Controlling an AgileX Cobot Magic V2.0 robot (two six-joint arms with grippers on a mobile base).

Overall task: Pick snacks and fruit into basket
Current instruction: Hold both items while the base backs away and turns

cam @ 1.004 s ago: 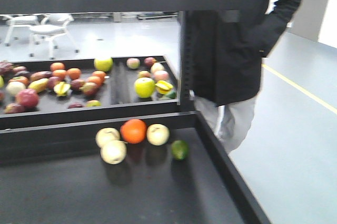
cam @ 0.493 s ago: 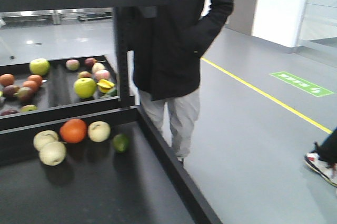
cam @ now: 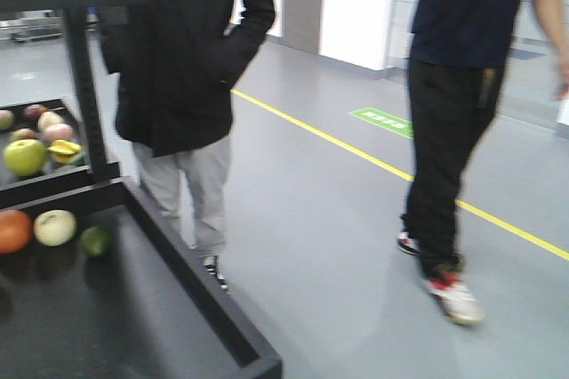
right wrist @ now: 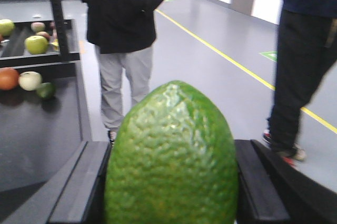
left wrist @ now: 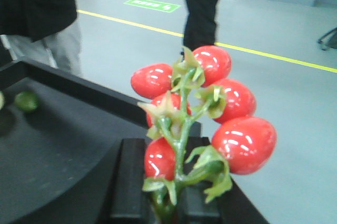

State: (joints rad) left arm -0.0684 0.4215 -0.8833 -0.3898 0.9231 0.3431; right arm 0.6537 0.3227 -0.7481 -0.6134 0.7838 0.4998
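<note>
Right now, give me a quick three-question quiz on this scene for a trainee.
1. True or false: the left gripper holds a tomato bunch.
2. What does the right gripper grip? A. an orange; B. a green fruit; C. a bottle.
3. What colour is the floor line?
Key: 1 true; 2 B; 3 yellow.

Not much robot showing tbh: left gripper (left wrist: pixel 167 145) and right gripper (right wrist: pixel 171 148) both have flat, blocky, matte black jaws with squared-off edges.
</note>
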